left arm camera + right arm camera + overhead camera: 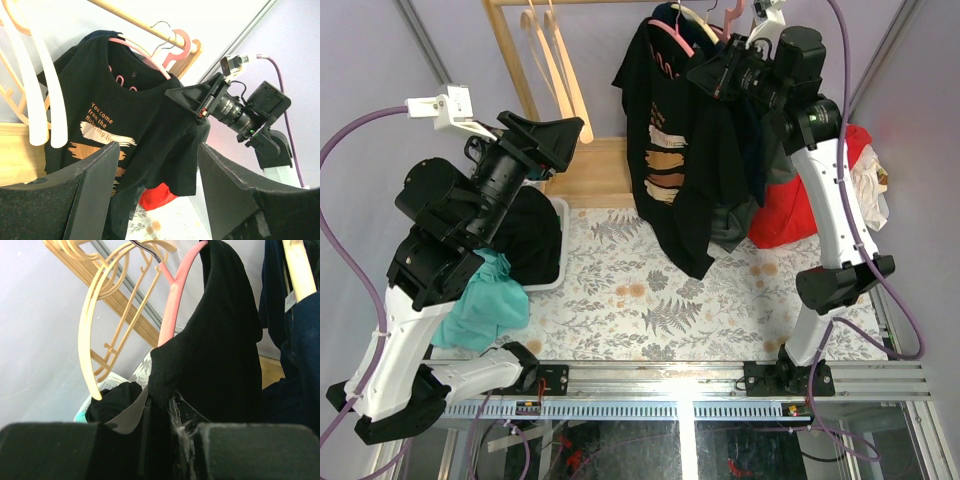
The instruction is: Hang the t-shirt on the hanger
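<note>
1. The shirt [670, 170] hangs from the pink hanger [145, 52], which hooks over the wooden rail [135, 22] above the far edge of the counter [660, 300]. The print faces the left arm.
2. The right fingers [705, 72] are pressed together on a fold of black cloth at the shirt's shoulder edge, just beside the hanger's bare pink arm. The left fingers [552, 132] are spread and hold nothing, well apart from the shirt and aimed at it.
3. Judgement: one shoulder looks seated, while the side in the right fingers does not yet seem drawn over its hanger arm. The job looks near its end but not finished.
4. Risk: the pinch is only on a thin edge of cloth. A pull along the hanger arm could slide the cloth out, and the shoulder would sag below the arm.
5. Risk: only the hook holds the hanger. A sideways or upward tug could swing it, or lift the hook off the rail, dropping hanger and shirt together.
6. Risk: pulling one side hard could drag the seated shoulder off the other end, since nothing steadies the hanger while the left fingers stay clear.
7. Risk: the rail is crowded. The cream hangers [555, 60] hang on one side and a navy garment [300, 340] on the other, so the right wrist could snag either when it moves.
8. Risk: letting go before the shoulder sits would leave the shirt lopsided and liable to slip.
</note>
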### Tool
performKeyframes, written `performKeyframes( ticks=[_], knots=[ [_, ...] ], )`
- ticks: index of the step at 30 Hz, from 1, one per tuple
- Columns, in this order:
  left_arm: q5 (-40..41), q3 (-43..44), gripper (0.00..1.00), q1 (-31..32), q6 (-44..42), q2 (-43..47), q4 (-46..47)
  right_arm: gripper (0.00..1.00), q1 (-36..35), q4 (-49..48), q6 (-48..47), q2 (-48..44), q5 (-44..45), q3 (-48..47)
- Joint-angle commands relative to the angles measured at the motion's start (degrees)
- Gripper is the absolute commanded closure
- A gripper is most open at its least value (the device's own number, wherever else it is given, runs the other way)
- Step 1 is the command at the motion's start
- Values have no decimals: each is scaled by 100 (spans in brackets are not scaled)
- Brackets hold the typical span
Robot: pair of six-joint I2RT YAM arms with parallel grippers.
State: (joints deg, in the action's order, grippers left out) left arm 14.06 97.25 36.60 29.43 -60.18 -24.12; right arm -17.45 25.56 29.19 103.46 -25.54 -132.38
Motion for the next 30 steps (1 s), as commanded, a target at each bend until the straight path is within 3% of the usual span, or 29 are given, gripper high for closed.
performKeyframes(
  ticks=[1, 12, 23, 27, 30],
  knots=[
    [159, 3, 36, -30, -170, 11, 13, 100, 23, -1030, 110, 21, 111, -457],
    [221, 26, 37, -30, -234, -10, -5, 100, 23, -1397, 194, 270, 374, -737],
    [205, 53, 37, -31, -262, -18, -27, 100, 25, -2616, 235, -555, 645, 548],
    [193, 130, 37, -30, -267, -44, -56, 100, 24, -2771, 285, -561, 725, 523],
    [195, 152, 37, -31, -280, -56, -65, 100, 23, -2361, 277, -213, 734, -167]
  ],
)
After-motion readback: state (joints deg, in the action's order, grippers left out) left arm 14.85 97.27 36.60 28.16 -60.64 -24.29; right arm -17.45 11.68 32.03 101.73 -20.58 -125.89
